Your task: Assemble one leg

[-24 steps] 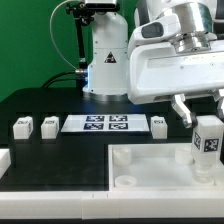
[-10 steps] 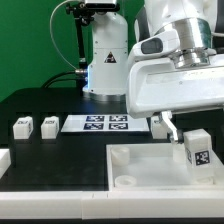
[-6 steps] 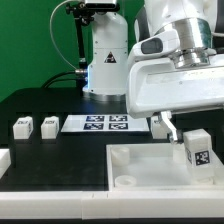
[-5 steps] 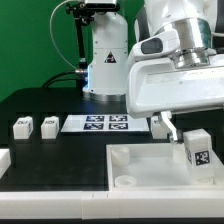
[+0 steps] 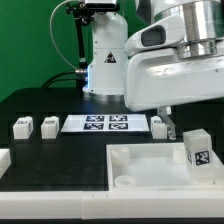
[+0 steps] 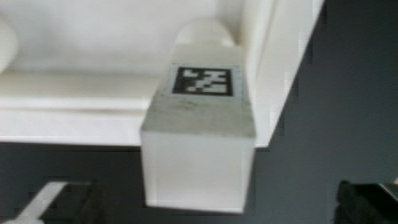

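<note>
leg (image 6: pixel 199 128): white plastic, smooth, matt (printed tag) | tabletop (image 5: pixel 60 160) — black, matt | arm shell (image 5: pixel 180 75): glossy white plastic

You have bright, even light in the exterior view: the matte black counter (image 5: pixel 50 165) shows no glare, but the glossy white arm casing (image 5: pixel 180 75) nearly washes out. Your wrist view is soft and blurred, and one face of the small white rectangular plastic leg (image 6: pixel 199 140) is shaded grey.

Bg: green backdrop (image 5: pixel 30 40); black table (image 5: pixel 60 150) w/ marker board (image 5: pixel 95 123) lying flat.
</note>
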Robot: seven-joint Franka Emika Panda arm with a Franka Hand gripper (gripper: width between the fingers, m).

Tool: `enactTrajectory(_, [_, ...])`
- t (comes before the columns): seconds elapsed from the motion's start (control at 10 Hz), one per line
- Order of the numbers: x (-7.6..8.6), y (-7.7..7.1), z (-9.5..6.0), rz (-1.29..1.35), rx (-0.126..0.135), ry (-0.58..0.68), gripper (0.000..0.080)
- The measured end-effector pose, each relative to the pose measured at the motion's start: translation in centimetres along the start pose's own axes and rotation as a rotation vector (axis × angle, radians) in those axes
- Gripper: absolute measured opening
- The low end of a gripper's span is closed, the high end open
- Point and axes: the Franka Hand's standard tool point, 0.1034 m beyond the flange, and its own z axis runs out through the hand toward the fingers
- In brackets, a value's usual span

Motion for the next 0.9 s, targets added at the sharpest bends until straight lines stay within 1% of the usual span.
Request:
enactTrajectory(0.1, [-0.1, -0.6, 0.0, 0.035, 0.020, -0.151, 0.0649])
enactTrajectory(0.2, [-0.2, -1.1, 0.4, 0.049, 0.032, -0.260, 0.0649])
enactTrajectory(0.3, [0.2, -0.8, 0.5, 0.048, 0.042, -0.346, 0.0649])
enactTrajectory(0.4, [0.2, -0.1, 1.1, 0.045, 0.049, -0.408, 0.0649])
enactTrajectory(0.5, [0.8, 0.6, 1.7, 0.043, 0.048, -0.377, 0.0649])
enactTrajectory(0.6, [0.5, 0.8, 2.0, 0.048, 0.046, -0.368, 0.0649])
enactTrajectory(0.7, [0.2, 0.5, 2.2, 0.046, 0.046, -0.372, 0.0649])
enactTrajectory(0.9, [0.4, -0.4, 2.4, 0.058, 0.041, -0.354, 0.0649])
